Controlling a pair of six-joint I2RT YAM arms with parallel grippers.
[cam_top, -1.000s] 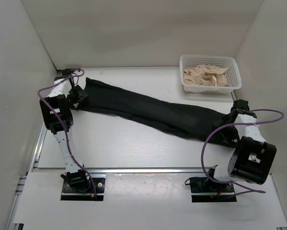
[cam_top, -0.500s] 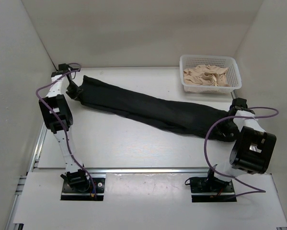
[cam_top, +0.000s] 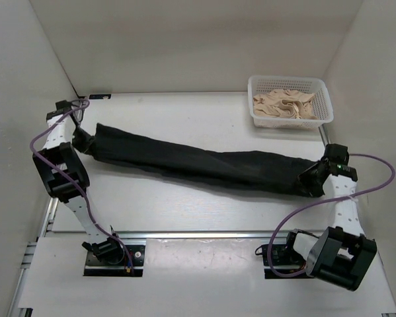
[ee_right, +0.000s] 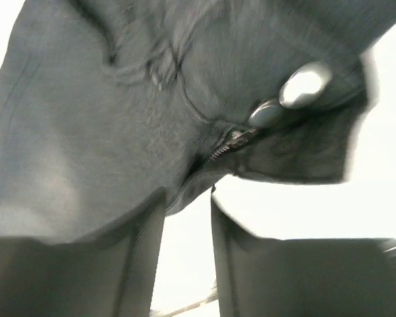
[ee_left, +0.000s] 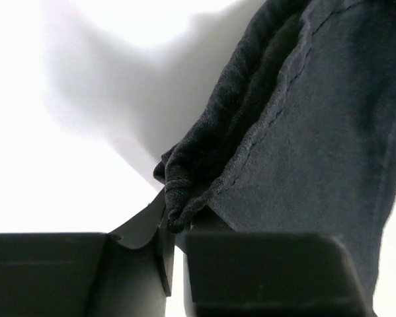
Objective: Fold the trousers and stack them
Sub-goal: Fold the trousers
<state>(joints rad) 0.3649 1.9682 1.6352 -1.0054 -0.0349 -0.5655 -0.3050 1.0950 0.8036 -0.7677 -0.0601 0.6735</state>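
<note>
The black trousers lie stretched in a long band across the table, from far left to near right. My left gripper is shut on the leg-hem end; in the left wrist view the jaws pinch a rolled fold of the trousers. My right gripper holds the waist end. In the right wrist view the fingertips nip the edge of the trousers just below the zipper and the metal waist button.
A white basket holding beige cloth stands at the back right, just beyond the right gripper. White walls close in on the left, back and right. A metal rail runs along the table's near edge.
Both grippers have closed on the trousers' ends and drawn apart. The left end moved left and nearer, the right end stayed about in place. The trousers are now pulled straighter.
</note>
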